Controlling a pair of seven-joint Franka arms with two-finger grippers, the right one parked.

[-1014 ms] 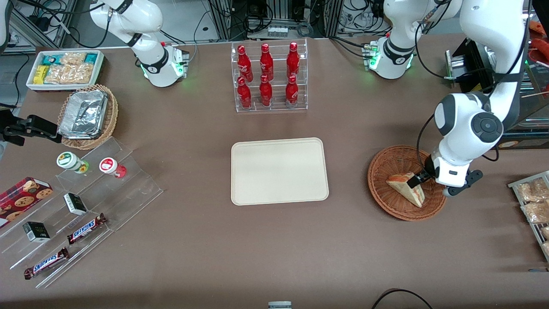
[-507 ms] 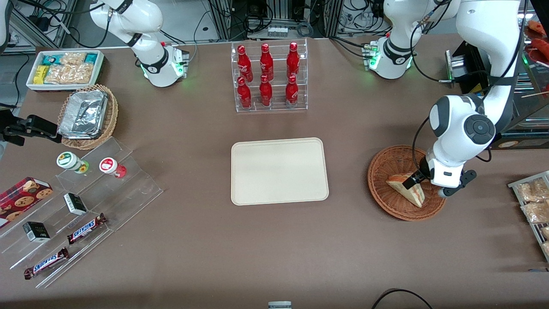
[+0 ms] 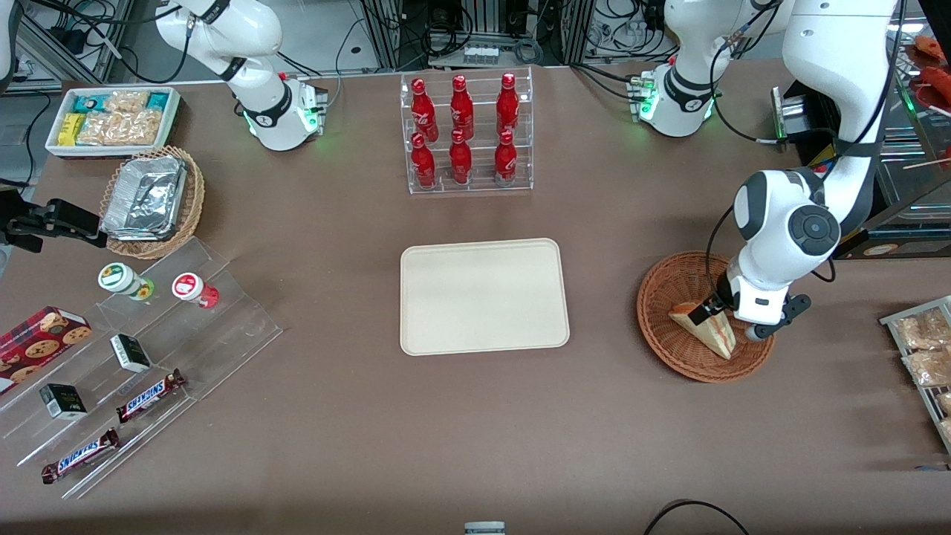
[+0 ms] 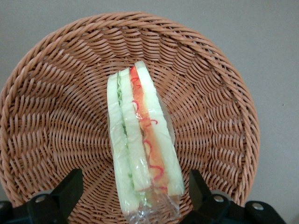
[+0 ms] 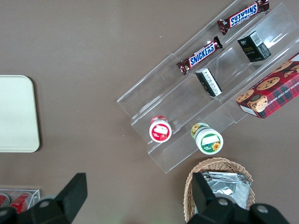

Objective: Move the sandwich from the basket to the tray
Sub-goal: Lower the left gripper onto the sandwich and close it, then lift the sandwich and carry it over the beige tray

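The sandwich, a clear-wrapped wedge with red, orange and green filling, lies in the reddish-brown wicker basket toward the working arm's end of the table. My gripper is above the basket, open, with one finger on each side of the sandwich. In the left wrist view the gripper straddles the wedge's wrapped end, and a small gap shows between each black finger and the bread. The cream tray lies bare at the table's middle, beside the basket.
A clear rack of red bottles stands farther from the front camera than the tray. Bagged pastries lie on a rack at the working arm's table edge. Acrylic snack shelves, a tan basket of foil trays and a white bin sit toward the parked arm's end.
The arm's wrist has shifted over the basket toward the tray, bringing the open fingers farther along the sandwich. The sandwich has not moved.
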